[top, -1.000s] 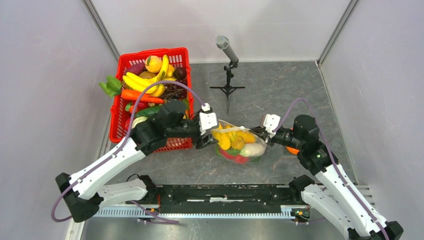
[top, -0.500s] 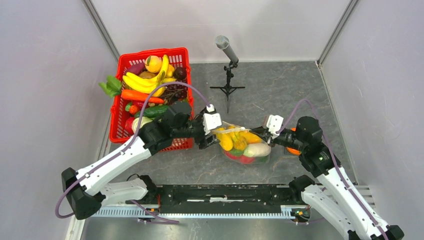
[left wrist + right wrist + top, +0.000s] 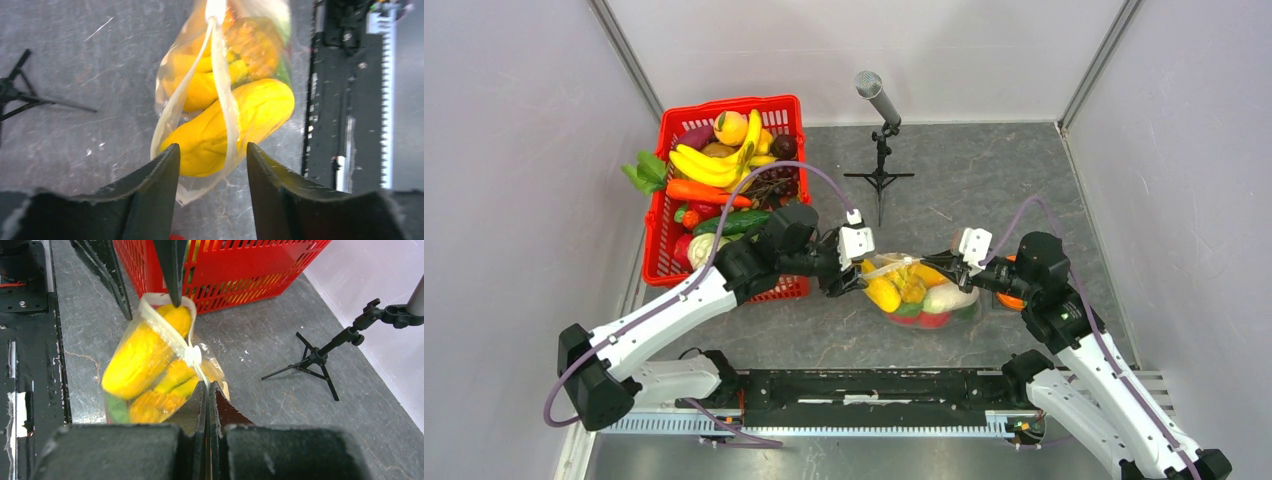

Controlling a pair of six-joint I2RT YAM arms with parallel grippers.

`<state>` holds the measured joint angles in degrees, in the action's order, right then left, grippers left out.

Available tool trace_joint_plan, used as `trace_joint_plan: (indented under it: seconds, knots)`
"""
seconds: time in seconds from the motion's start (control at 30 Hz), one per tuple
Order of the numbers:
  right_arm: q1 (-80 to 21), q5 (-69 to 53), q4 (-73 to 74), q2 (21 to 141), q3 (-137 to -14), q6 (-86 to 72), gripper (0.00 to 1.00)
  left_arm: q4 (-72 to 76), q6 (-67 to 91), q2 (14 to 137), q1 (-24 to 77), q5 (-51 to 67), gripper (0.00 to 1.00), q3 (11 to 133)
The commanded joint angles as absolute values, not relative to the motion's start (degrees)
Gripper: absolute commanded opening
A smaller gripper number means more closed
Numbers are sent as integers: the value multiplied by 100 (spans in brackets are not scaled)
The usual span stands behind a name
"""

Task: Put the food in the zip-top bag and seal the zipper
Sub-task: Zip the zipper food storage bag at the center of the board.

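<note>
Desk: Whereabouts of the clear plastic zip-top bag (image 3: 916, 292)?

Operator: I see it strung between my two arms, mid-way across the grey stone-patterned tabletop (image 3: 984, 190), off the near right corner of the red plastic lattice basket (image 3: 240, 270). Whether its underside touches the tabletop I cannot tell.

Desk: Contents?

Operator: Glossy toy food (image 3: 225, 125) inside: yellow pieces uppermost, orange beside them, green and red lower down.

Desk: Zipper?

Operator: The thin white zipper strip (image 3: 167, 332) runs along the top edge from one gripper to the other. My right gripper (image 3: 207, 387) is pinched together on its right end, with a small white slider tab (image 3: 192, 355) just ahead of the fingertips.

Desk: Left side?

Operator: My left gripper (image 3: 210, 150) has its fingers apart, straddling the bag's left end. The strip passes between them; whether either pad presses the film I can't tell.

Desk: Surroundings?

Operator: A grey microphone on a black tripod (image 3: 879, 100) stands well behind the bag.
</note>
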<state>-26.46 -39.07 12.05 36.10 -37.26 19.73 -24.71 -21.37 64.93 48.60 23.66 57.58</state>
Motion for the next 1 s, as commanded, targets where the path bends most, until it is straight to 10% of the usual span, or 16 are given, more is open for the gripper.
trace_joint_plan:
  seconds: [0.0, 0.43, 0.97]
  knots:
    - [-2652, -4114, 459, 3531, -3810, 1820, 0, -2097, -1726, 6689, 4877, 3464, 53, 5790]
    - [-2654, -3787, 365, 3499, -3785, 1802, 0, -2640, -1861, 7169, 4878, 4103, 3, 6363]
    - [-2654, -3802, 227, 3241, -3405, 1659, 0, -3665, -1996, 7069, 4875, 2445, 2, 7965]
